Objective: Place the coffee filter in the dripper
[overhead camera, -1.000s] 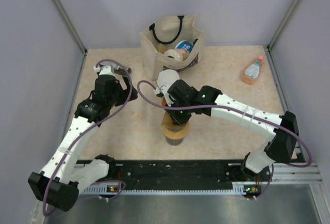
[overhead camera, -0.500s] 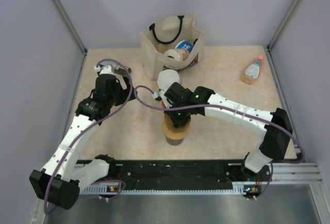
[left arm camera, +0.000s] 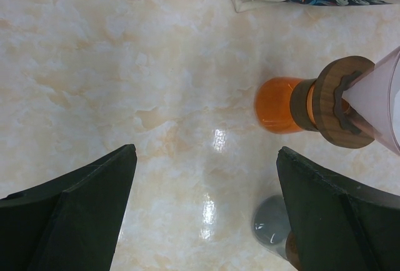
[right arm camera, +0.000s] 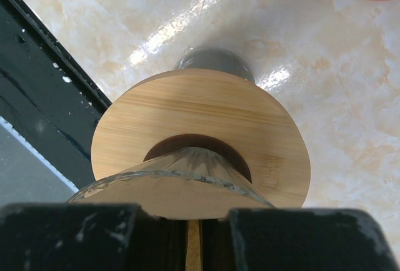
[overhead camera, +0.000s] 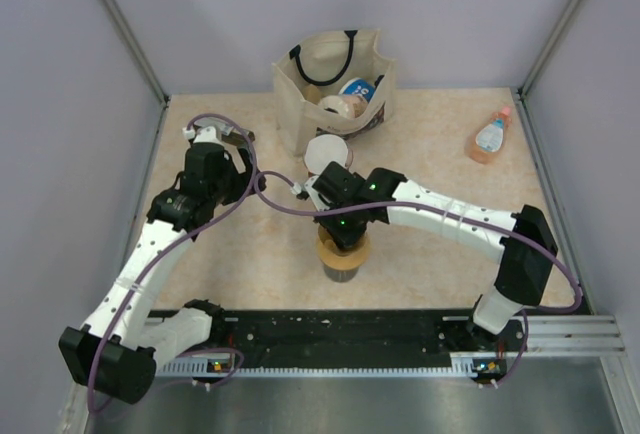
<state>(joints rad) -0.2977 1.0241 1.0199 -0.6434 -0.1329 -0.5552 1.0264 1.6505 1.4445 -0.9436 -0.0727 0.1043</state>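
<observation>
My right gripper (overhead camera: 338, 220) (right arm camera: 194, 216) is shut on a thin tab at the near rim of the dripper (right arm camera: 181, 187), a translucent pinkish-brown ribbed cone. The cone's tip sits in the hole of a tan wooden ring (right arm camera: 187, 105) (overhead camera: 325, 247) on a dark glass (overhead camera: 340, 269). The coffee filter (overhead camera: 327, 151) (left arm camera: 381, 93), a pale cone, appears to stand spread open in a dark brown ring (left arm camera: 328, 102) on an orange beaker (left arm camera: 278, 105), just behind my right gripper. My left gripper (left arm camera: 206, 152) (overhead camera: 243, 179) is open and empty over bare table, left of the beaker.
A beige tote bag (overhead camera: 300, 79) with several items stands at the back centre. A small bottle of orange liquid (overhead camera: 489, 136) stands at the back right. A black rail (overhead camera: 340, 332) runs along the near edge. Grey walls enclose the table.
My right gripper has moved down onto the tan ring over the dark glass. The left arm has barely moved.
</observation>
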